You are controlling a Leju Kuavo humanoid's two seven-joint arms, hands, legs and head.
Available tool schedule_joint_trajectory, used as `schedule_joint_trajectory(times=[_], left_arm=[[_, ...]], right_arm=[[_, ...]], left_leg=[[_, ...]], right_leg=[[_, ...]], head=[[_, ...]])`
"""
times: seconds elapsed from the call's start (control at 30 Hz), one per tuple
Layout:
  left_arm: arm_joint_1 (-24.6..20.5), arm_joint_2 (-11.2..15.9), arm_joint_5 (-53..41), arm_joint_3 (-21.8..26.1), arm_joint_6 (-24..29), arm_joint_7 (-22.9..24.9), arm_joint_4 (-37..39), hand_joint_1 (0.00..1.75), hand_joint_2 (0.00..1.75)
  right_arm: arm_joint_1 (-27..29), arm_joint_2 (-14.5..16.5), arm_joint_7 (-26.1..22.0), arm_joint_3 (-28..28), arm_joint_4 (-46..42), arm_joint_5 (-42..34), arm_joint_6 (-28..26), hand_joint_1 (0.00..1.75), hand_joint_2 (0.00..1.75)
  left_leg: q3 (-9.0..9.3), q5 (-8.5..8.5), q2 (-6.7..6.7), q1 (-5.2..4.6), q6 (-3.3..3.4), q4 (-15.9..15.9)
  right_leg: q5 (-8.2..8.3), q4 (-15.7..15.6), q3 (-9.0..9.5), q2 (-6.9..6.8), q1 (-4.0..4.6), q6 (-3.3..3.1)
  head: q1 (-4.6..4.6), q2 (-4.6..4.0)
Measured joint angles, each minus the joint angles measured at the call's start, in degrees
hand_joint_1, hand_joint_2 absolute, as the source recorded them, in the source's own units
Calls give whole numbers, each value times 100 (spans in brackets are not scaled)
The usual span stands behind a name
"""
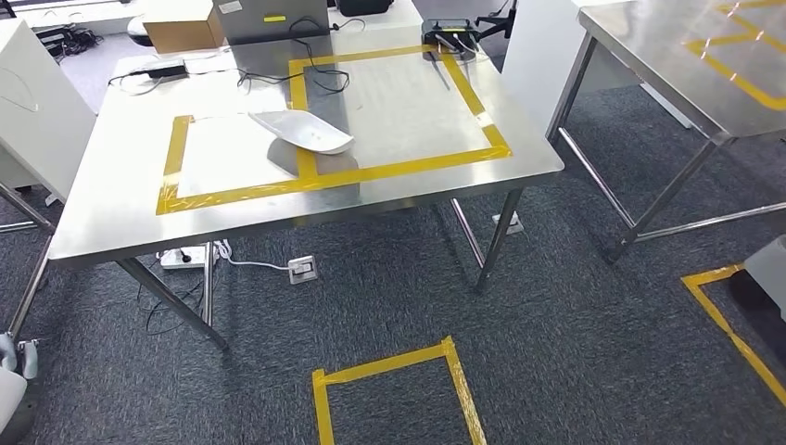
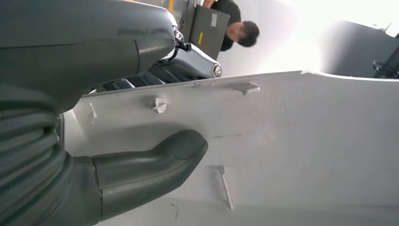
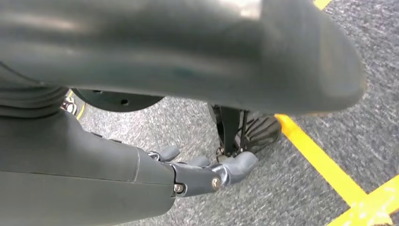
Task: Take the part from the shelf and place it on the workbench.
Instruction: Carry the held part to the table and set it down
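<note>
In the left wrist view my left hand (image 2: 94,155) grips a white moulded part (image 2: 306,141). The thumb (image 2: 160,160) lies across its ribbed face and the darker fingers (image 2: 183,66) hook over its far edge. Another white shell-shaped part (image 1: 301,132) lies on the steel workbench (image 1: 111,213), across the yellow tape (image 1: 306,181) that marks two squares. My right hand (image 3: 197,172) hangs over the grey carpet with its fingers loosely apart and nothing in them.
A cardboard box (image 1: 181,26), a grey case (image 1: 269,19), cables and a black device (image 1: 450,35) sit at the workbench's far side. A second steel table (image 1: 686,56) stands right. A white panel (image 1: 37,111) is at the left edge. A person (image 2: 235,30) stands behind.
</note>
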Motion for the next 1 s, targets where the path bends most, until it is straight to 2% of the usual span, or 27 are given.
schedule_joint_trajectory(times=[0.03,0.07,0.17,0.2,0.23,0.27,0.33,0.37,0.4,0.5,0.53,0.57,0.6,0.67,0.7,0.73,0.77,0.8,0.83,0.87,0.9,0.93,1.0], left_arm=[[2,-1,-4,0,-1,26,-19,175,175],[4,-5,-17,0,0,57,-34,175,175],[6,-28,-95,0,17,138,-51,175,175],[6,-36,-130,-1,32,153,-51,175,175],[6,-41,-174,-4,49,157,-51,175,175],[5,-44,-221,-12,67,153,-52,175,175],[-5,-49,-326,-40,93,119,-51,175,175],[-20,-49,-367,-60,100,80,-43,175,175],[-44,-48,-394,-87,102,32,-25,175,175],[-147,-14,-411,-197,102,-114,92,175,175],[-180,3,-410,-227,101,-148,134,175,175],[-212,21,-409,-250,99,-174,171,175,175],[-237,38,-408,-272,97,-199,209,175,175],[-271,64,-407,-328,94,-249,288,175,175],[-279,71,-407,-362,98,-270,330,175,175],[-291,73,-409,-399,109,-288,374,175,175],[-310,73,-414,-438,130,-311,426,175,175],[-330,72,-419,-473,161,-344,488,175,175],[-343,69,-427,-496,196,-395,564,175,175],[-348,67,-440,-510,236,-460,646,175,175],[-338,63,-457,-512,275,-530,719,175,175],[-319,62,-477,-509,304,-599,774,175,175],[-287,66,-507,-485,337,-688,815,175,175]], right_arm=[[-5,7,-3,-2,0,2,25,0,0],[-14,15,1,-3,0,15,52,0,0],[-24,39,22,-2,0,75,86,0,0],[-15,43,24,-2,0,87,84,0,0],[-3,45,20,-2,0,91,81,0,0],[7,46,9,-3,0,86,79,0,0],[18,45,-44,-8,0,36,73,0,0],[15,44,-82,-18,0,-10,66,0,0],[8,44,-121,-31,0,-61,56,0,0],[-15,45,-195,-84,0,-173,41,0,0],[-14,46,-205,-102,0,-188,43,0,0],[-13,45,-211,-116,-1,-194,43,0,0],[-12,43,-212,-127,-1,-185,44,0,0],[-12,33,-215,-139,-2,-126,58,0,0],[-11,24,-228,-139,-2,-92,80,0,0],[-4,14,-258,-139,-2,-70,119,0,0],[3,3,-295,-139,-2,-58,167,0,0],[9,-9,-331,-139,-2,-42,221,0,0],[17,-20,-349,-137,-2,-5,268,0,0],[16,-39,-335,-131,-3,50,295,0,0],[12,-62,-294,-120,-3,120,298,0,0],[10,-93,-238,-102,-4,187,283,0,0],[6,-168,-125,-58,-6,280,246,0,0]], left_leg=[[75,-24,-12,14,34,-12],[150,-55,-19,24,60,-21],[289,-198,-39,25,99,-27],[349,-254,-54,24,96,-27],[424,-315,-71,24,89,-27],[510,-380,-84,24,78,-27],[667,-514,-92,20,47,-19],[722,-576,-94,16,20,-18],[754,-624,-96,13,-14,-35],[877,-653,-103,7,-139,-70],[872,-652,-93,6,-175,24],[776,-680,-80,11,-206,222],[576,-736,-65,22,-236,541],[65,-958,-52,44,-280,1233],[-140,-1060,-46,53,-285,1422],[-258,-1074,-40,59,-283,1429],[-294,-960,-33,62,-275,1261],[-271,-712,-23,64,-265,960],[-251,-366,-7,62,-252,605],[-229,-116,12,55,-224,328],[-207,64,22,42,-187,158],[-197,128,23,36,-146,85],[-108,56,-8,38,-59,77]], right_leg=[[-8,158,-56,4,-3,24],[-50,419,-196,7,-10,52],[-395,1376,-927,14,-33,131],[-485,1501,-1113,13,-36,142],[-465,1446,-1212,13,-36,144],[-311,1220,-1227,13,-36,136],[288,521,-1125,13,-22,89],[509,256,-1080,13,-6,56],[645,92,-1044,15,14,21],[634,-49,-893,21,15,-113],[620,-86,-813,24,-3,-158],[602,-115,-722,27,-18,-191],[563,-138,-651,30,-27,-214],[450,-150,-522,35,-32,-234],[384,-151,-449,39,-32,-233],[315,-151,-362,43,-34,-226],[242,-151,-261,44,-36,-213],[164,-151,-159,44,-39,-195],[84,-142,-73,43,-38,-171],[9,-137,-9,50,-32,-139],[-62,-141,30,56,-27,-101],[-107,-135,69,60,-18,-59],[-116,-73,102,57,-13,3]], head=[[6,0],[10,0],[22,0],[25,0],[27,-1],[31,-1],[29,-1],[30,0],[31,0],[39,0],[28,0],[12,0],[-5,0],[-28,0],[-30,-1],[-29,-1],[-29,-1],[-29,-1],[-33,0],[-40,0],[-43,0],[-46,0],[-42,-1]])
